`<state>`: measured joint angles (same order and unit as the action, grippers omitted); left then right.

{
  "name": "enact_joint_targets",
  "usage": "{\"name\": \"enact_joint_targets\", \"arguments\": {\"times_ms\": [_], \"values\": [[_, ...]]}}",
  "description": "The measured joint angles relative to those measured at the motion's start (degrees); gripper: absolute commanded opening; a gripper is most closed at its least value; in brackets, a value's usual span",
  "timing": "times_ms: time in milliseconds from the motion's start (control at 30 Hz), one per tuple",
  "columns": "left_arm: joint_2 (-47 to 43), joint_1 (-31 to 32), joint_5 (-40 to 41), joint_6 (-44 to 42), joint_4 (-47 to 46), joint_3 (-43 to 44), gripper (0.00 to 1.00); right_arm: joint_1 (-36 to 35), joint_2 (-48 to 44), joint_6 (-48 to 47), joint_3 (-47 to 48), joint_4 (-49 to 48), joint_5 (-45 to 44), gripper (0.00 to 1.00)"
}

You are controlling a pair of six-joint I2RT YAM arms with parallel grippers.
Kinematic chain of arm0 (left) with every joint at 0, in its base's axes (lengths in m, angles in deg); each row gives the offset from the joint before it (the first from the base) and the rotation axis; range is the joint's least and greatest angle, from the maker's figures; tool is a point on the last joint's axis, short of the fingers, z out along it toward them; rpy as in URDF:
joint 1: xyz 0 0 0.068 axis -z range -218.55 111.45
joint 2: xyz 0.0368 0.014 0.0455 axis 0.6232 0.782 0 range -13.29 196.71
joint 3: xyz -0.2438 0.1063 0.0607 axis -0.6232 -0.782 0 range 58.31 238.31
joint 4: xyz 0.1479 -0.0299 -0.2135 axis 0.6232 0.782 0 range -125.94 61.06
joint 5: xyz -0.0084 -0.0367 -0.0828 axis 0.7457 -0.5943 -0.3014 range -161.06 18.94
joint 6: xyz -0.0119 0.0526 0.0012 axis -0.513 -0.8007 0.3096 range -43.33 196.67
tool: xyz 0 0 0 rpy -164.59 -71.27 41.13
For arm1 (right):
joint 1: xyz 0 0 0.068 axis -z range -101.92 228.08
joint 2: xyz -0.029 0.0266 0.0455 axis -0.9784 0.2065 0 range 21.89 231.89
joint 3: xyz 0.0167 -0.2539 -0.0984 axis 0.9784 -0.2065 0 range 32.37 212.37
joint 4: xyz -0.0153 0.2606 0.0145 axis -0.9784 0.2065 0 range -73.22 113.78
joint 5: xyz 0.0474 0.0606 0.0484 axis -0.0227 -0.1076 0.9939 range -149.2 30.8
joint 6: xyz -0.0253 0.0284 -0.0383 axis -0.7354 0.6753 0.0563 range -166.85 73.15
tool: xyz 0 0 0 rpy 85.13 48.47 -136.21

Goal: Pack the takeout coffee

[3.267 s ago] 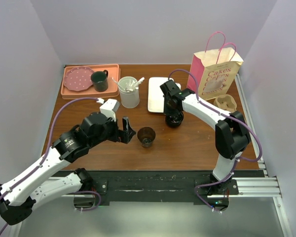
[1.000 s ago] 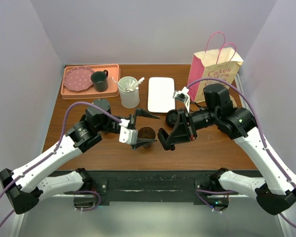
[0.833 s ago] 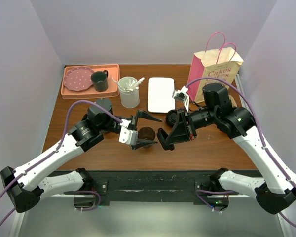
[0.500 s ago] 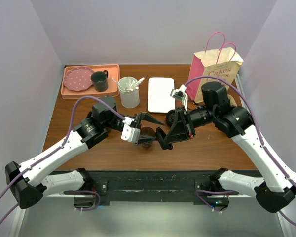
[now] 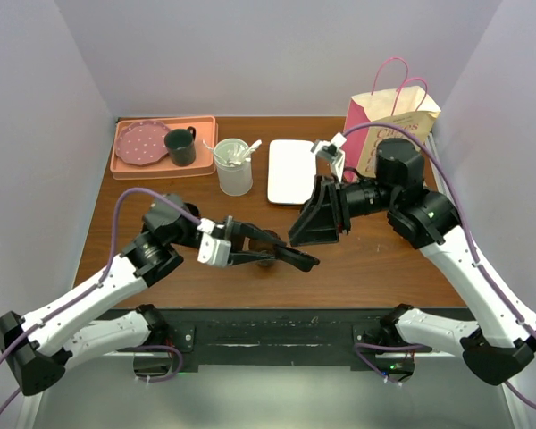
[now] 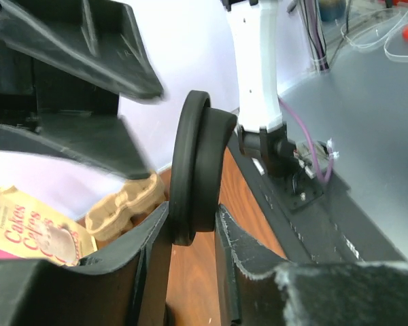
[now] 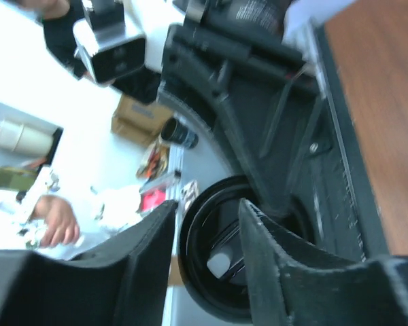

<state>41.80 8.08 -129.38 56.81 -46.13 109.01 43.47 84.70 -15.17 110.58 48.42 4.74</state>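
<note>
Lid handoff in mid-air over the tabletop: my left end effector is pinched on the black lid, and my right end effector stands apart around it. I'd make sure that pinch is square, then back the right straight out.

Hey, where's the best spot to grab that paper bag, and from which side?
Take the paper bag by its pink handles, coming down from above. It stands upright in the far right corner, and both loops rise clear of the open mouth, so a pinch there likely spares the thin walls.
</note>
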Motion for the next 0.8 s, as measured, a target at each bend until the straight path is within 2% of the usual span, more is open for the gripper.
{"name": "enact_joint_targets", "arguments": {"times_ms": [133, 233, 400, 500, 633, 800], "values": [[-4.74, 0.02, 3.15, 8.22, -6.62, -3.96, 0.25, 0.0, 0.0, 5.07, 1.95, -6.54, -5.16, 0.68], [-6.27, 0.04, 7.1, 15.47, -9.03, -5.14, 0.25, 0.0, -0.66, 7.58, 3.63, -9.77, -13.03, 0.7], [-5.31, 0.04, 15.23, 29.64, -8.79, -5.01, 0.23, 0.02, -4.17, 8.92, 3.56, -12.94, -27.58, 0.74], [-3.69, 0.04, 21.38, 37.59, -5.4, -3.26, 0.23, 0.02, -8.83, 8.85, -0.09, -15.87, -34.32, 0.78], [-3.74, 0.04, 28.92, 46.42, -2.4, -1.14, 0.23, 0.0, -16.09, 8.92, -7.3, -19.61, -38.29, 0.84], [-6.8, 0.04, 38.18, 58.05, -1.03, -0.55, 0.22, 0.0, -20.72, 9.07, -12.74, -21.66, -39.19, 0.88]]}}
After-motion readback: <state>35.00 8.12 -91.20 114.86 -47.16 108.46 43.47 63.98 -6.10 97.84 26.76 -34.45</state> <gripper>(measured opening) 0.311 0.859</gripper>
